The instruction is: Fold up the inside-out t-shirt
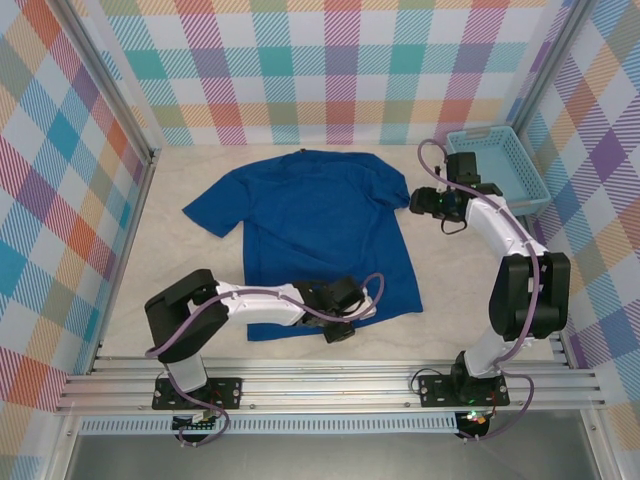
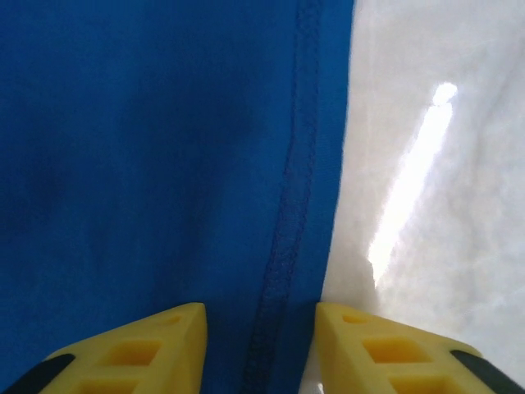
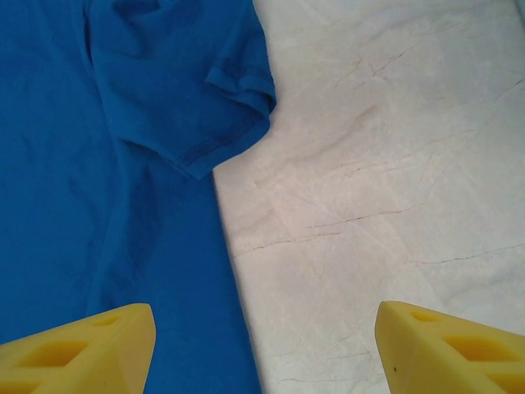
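Forearm (image 1: 265, 298) low, left fingers (image 2: 139, 353) straddling t-shirt hem (image 2: 283, 230)

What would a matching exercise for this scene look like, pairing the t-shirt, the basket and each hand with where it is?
1 t-shirt
2 basket
3 left hand
4 right hand

A far right corner of the table
B spread flat mid-table
C at the shirt's near hem
D open wide, by the sleeve on the basket's side

Pairs: 1-B, 2-A, 3-C, 4-D
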Controlling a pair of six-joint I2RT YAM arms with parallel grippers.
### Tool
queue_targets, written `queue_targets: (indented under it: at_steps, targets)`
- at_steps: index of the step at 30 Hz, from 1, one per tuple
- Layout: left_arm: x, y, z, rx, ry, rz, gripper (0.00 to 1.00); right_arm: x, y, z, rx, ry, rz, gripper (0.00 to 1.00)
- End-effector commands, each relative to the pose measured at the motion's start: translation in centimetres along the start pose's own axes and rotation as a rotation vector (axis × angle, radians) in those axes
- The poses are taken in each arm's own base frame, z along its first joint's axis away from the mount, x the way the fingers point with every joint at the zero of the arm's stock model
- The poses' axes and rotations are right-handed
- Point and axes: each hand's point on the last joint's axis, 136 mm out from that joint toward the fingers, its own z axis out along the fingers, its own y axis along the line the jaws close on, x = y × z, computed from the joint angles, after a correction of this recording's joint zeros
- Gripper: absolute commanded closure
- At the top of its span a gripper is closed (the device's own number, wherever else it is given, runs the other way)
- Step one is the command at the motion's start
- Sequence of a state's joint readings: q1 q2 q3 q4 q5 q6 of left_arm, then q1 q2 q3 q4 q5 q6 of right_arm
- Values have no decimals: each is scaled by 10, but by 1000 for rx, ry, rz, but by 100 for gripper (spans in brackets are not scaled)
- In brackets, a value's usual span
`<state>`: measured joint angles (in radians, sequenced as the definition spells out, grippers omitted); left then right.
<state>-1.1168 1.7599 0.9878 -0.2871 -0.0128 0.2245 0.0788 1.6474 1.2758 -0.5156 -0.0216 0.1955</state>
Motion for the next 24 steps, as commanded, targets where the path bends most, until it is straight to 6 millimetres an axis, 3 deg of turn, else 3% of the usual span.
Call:
queue_targets:
  at_steps: [1, 5, 8, 14, 19, 24]
  targets:
    - [16, 0, 13, -13, 88, 45, 71, 4, 6, -7, -36, -9, 11, 29]
    - [18, -5, 13, 19, 107, 21, 91, 15, 7, -18, -48, -17, 29, 29]
    - [6, 0, 5, 25, 54, -38, 100, 26, 14, -35, -94, -31, 47, 28]
    - [-36, 17, -35, 118, -135, -219, 100, 70, 38, -72, -261, -19, 88, 29]
    - [-43, 30, -55, 226, -192, -343, 100, 126, 49, -85, -331, 71, 74, 29]
    - [-42, 42, -61, 311, -205, -450, 100, 161, 72, -96, -463, 131, 10, 30]
